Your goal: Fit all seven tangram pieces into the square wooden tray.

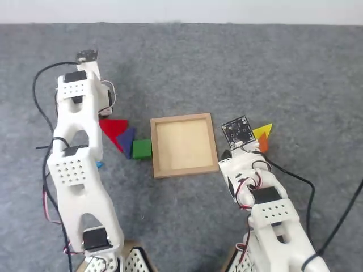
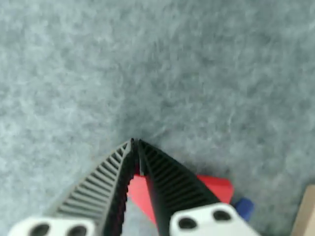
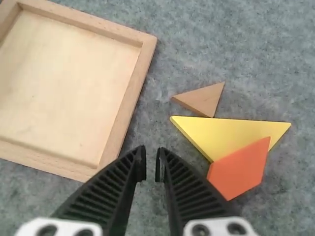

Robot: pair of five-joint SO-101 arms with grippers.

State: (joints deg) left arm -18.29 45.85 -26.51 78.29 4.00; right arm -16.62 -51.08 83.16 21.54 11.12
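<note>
So far: tray bare, none of the 7 pcs in yet.
Right fingers [image 3: 144, 158]: nearly closed, thin slit btwn the tips, holding nothing; low over the table, just off the tray's rim.
Right group: tan triangle [image 3: 202, 98], yellow triangle [image 3: 221, 133], orange parallelogram [image 3: 239, 168]. Orange overlaps yellow's edge; tan sits just beside yellow.
Tray [image 3: 133, 93]: square, wood, flat on the grey table [image 1: 238, 68], btwn the two groups of pcs.
Left group: green square [image 1: 142, 149] against the tray's side, then purple piece [image 1: 126, 140] and red triangle [image 1: 115, 128]. Blue bit [image 1: 100, 165] peeks from under the left arm.
Left fingers [image 2: 134, 144]: closed, tips together, gripping nothing I can see; red triangle lies below them.
Handling (est.): thin flat wood, so light, stiff, not fragile. Painted faces prob. slick, so pcs may skate when nudged.
Grip (est.): pinch across opposite edges at the narrowest span; take big triangles near a corner. Lift orange off yellow 1st. Pcs are low, so fingers must go right down to the table.
</note>
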